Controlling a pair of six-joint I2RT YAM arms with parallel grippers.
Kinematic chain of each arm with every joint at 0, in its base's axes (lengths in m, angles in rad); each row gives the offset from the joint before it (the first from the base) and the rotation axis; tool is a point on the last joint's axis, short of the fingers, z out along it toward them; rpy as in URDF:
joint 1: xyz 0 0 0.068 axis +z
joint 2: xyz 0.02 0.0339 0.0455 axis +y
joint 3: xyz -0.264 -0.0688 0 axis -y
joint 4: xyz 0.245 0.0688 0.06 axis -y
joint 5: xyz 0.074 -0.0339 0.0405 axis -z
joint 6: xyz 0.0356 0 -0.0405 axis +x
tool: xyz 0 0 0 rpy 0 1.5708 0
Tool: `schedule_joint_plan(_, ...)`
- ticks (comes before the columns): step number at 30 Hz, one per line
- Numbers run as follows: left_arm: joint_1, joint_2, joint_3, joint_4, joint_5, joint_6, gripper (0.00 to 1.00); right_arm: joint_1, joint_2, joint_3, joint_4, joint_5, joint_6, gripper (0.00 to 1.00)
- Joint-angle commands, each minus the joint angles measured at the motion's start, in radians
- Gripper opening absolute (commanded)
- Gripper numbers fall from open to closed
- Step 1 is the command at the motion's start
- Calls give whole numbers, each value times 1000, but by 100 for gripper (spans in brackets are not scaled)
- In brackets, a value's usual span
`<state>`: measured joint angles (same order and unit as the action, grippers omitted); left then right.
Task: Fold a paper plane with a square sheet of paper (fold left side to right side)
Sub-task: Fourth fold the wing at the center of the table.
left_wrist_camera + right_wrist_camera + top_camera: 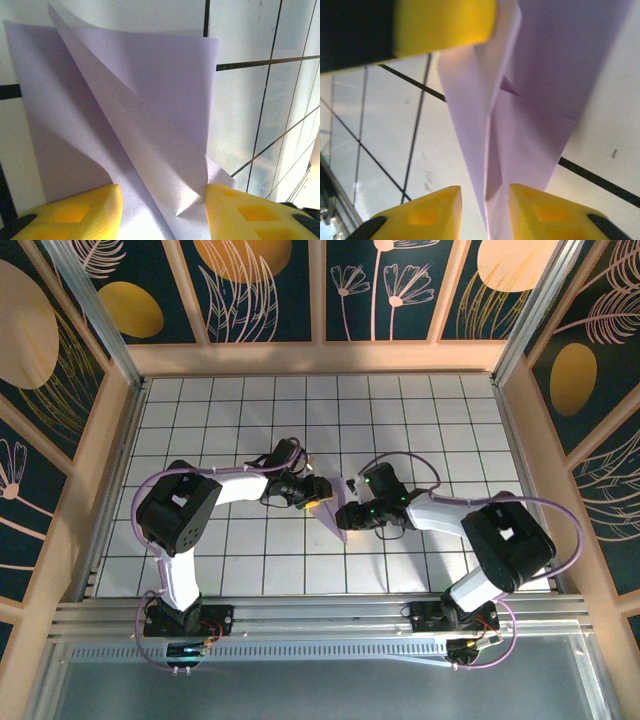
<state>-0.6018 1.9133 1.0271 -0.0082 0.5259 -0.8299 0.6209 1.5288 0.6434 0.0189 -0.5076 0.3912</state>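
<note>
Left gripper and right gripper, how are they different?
The left gripper has its fingers wide apart over a broad stretch of the paper; the right gripper has a narrower gap around a slim raised fold. From above, the left gripper reaches in from the left, the right gripper from the right. Both have yellow fingers, open.

Thin pale lavender folded paper (336, 523) mostly hidden under left gripper (322, 494) and right gripper (348, 514) in top view; creases too small to read. Left wrist: paper's near end and yellow fingers (75, 212) cut by bottom edge. Right wrist: blurred yellow-black block (420, 25) top left, possibly a finger; paper runs off top.
</note>
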Motion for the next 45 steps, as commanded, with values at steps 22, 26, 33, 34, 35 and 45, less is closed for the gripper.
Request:
schedule_joint_plan(22,5,30,-12,-77,-73,21,48,-104,136,62,202,-143,86,32)
schedule_joint_plan(26,5,29,-15,-76,-73,21,48,-104,152,61,202,-144,86,25)
schedule_joint_plan(33,6,28,-14,-78,-72,22,48,-107,159,64,181,-131,82,4)
schedule_joint_plan(34,5,27,-15,-78,-74,22,48,-108,157,65,171,-121,78,2)
schedule_joint_plan(35,6,26,-16,-78,-74,22,48,-110,157,65,162,-114,74,0)
schedule_joint_plan(45,6,23,-20,-79,-75,22,48,-118,162,75,94,-52,48,0)
